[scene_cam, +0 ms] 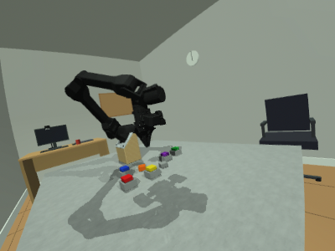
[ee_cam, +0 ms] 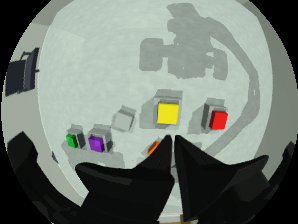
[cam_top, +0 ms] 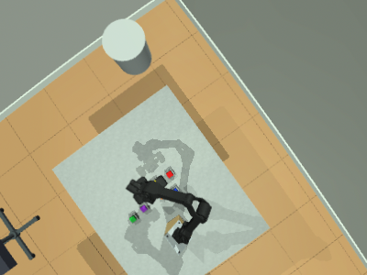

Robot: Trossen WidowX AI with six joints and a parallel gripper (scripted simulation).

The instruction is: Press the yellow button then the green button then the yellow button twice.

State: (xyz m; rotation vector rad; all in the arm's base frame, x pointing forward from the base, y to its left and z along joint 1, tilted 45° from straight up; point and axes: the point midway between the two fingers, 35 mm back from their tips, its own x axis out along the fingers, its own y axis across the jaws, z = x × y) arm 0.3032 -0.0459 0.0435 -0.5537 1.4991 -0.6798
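Grey walls close in a room with an orange tiled floor, a wall clock [scene_cam: 192,57] high up and a dark armchair [scene_cam: 289,121] off to one side; in the middle stands a pale grey worktop [scene_cam: 234,201]. From where I stand, the black arm [scene_cam: 105,89] arches up from its tan base block [scene_cam: 129,150] and bends down over a cluster of small push-buttons. Its hand [scene_cam: 146,140] hangs in the air above them, well clear of the worktop, with the two fingers clenched tight together and nothing between them. The yellow button [scene_cam: 151,168] sits on its grey housing just below and slightly ahead of the fingertips, untouched at this moment. Taking that yellow button as the marker: the red button [scene_cam: 126,179] lies just beside it on the side nearer me, the blue button [scene_cam: 124,168] sits behind the red one towards the base block, and an orange block [scene_cam: 141,167] rests close against the yellow button's housing on the arm's side. Farther along the row, away from me, come the purple button [scene_cam: 164,154] and then the green button [scene_cam: 175,149], the last in line. Seen from the wrist, the yellow button [ee_cam: 166,113] shows straight ahead of the closed fingertips, with the arm's shadow spread over the worktop beyond it.
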